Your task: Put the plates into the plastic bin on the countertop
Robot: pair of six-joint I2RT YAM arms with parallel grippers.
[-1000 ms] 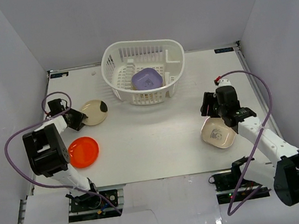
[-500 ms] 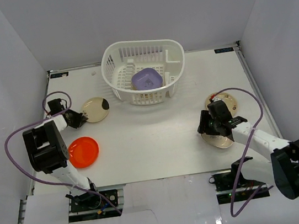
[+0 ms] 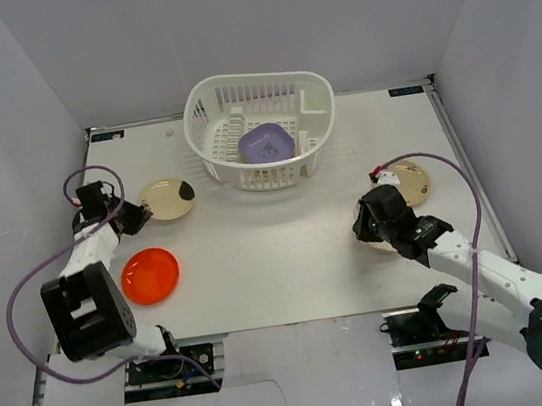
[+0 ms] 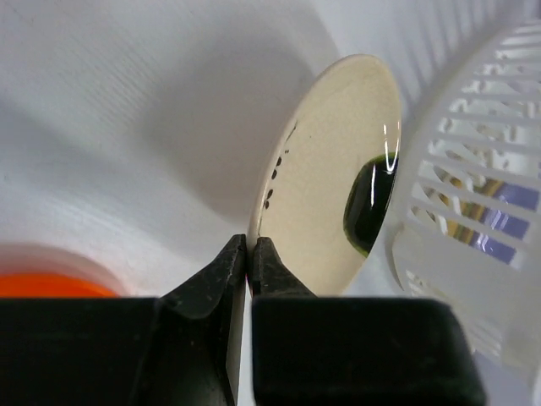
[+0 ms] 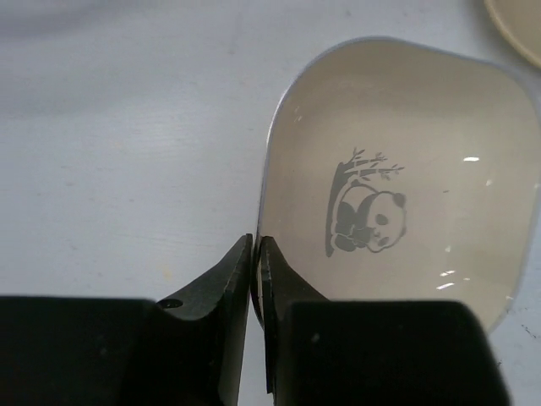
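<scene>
The left gripper (image 4: 251, 245) is pinched to a thin slit on the near rim of a round cream plate (image 4: 325, 169) with a dark blotch, just beside the plastic bin (image 4: 473, 169). The right gripper (image 5: 255, 245) is closed as narrowly on the edge of a rounded-square cream plate (image 5: 397, 169) bearing a panda, well apart from the bin on the countertop (image 5: 127, 127). 1 lavender plate (image 3: 266, 143) lies in the bin; an orange-red plate (image 3: 150, 275) and a tan plate (image 3: 409, 181) sit outside. The dishes look rigid, glossy and light, probably slippery, so a deeper bite over the lip seems safer
</scene>
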